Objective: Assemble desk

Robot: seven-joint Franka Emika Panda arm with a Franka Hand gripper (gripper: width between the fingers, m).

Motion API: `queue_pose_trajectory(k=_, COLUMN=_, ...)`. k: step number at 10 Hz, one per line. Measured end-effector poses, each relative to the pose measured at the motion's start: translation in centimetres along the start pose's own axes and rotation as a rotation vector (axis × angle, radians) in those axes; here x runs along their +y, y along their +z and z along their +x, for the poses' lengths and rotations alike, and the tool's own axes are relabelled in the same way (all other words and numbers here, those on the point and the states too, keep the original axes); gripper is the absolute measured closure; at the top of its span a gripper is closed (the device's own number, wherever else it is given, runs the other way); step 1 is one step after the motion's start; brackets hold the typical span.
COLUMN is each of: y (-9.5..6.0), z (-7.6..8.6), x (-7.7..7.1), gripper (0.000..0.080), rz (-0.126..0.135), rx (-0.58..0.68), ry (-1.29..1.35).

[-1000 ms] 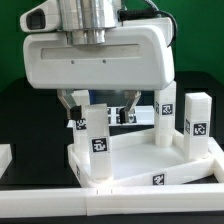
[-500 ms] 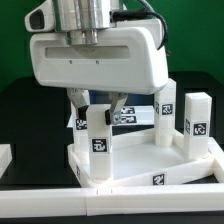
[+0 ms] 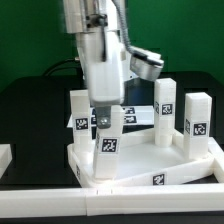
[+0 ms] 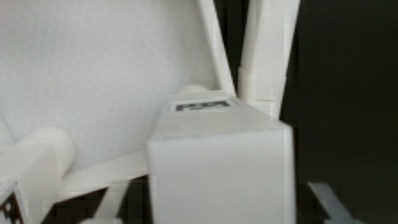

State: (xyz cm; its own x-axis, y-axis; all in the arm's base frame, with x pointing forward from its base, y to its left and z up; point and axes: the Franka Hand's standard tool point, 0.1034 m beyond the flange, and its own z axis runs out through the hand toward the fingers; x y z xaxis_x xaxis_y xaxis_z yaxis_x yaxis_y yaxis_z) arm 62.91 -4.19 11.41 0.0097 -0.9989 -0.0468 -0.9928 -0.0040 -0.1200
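Observation:
The desk panel (image 3: 140,162) lies flat, white with a raised rim. Three tagged square legs stand on or behind it at the exterior view's left (image 3: 80,108), middle (image 3: 165,108) and right (image 3: 197,118). My gripper (image 3: 107,112) comes down from above onto the top of a fourth leg (image 3: 108,140) at the panel's near left corner; the jaws stand closed on it. In the wrist view this leg (image 4: 222,160) fills the middle, with the gripper (image 4: 219,205) around its near end and the panel (image 4: 89,80) behind.
A white L-shaped rail (image 3: 150,195) runs along the front and up the exterior view's right side of the panel. A small white block (image 3: 4,156) sits at the left edge. The table is black, with a green wall behind.
The hand has turned about its vertical axis from broadside to edge-on. The held leg turned with it and shifted slightly toward the exterior view's right.

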Motion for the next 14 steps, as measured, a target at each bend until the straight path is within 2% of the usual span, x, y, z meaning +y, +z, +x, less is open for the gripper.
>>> queue_pose_trajectory(k=4, y=0.02, z=-0.21, x=-0.08, gripper=0.0512, rz=0.002, rx=-0.001, ry=0.246)
queue_pose_trajectory(k=7, y=0.04, z=-0.2, x=-0.07, gripper=0.0504, rz=0.002, rx=0.0, ry=0.215)
queue_pose_trajectory(k=8, y=0.01, z=-0.08, x=-0.15, gripper=0.0504, rz=0.004, rx=0.005, ry=0.121)
queue_pose_trajectory(k=10, y=0.03, z=-0.72, x=-0.3, gripper=0.0187, rz=0.009, rx=-0.004, ry=-0.372)
queue_pose_trajectory(k=11, y=0.12, z=-1.05, x=-0.21, gripper=0.0161, rz=0.007, rx=-0.006, ry=-0.44)
queue_pose_trajectory(k=14, y=0.14, z=-0.76, x=-0.19, gripper=0.0152, rz=0.006, rx=-0.002, ry=-0.64)
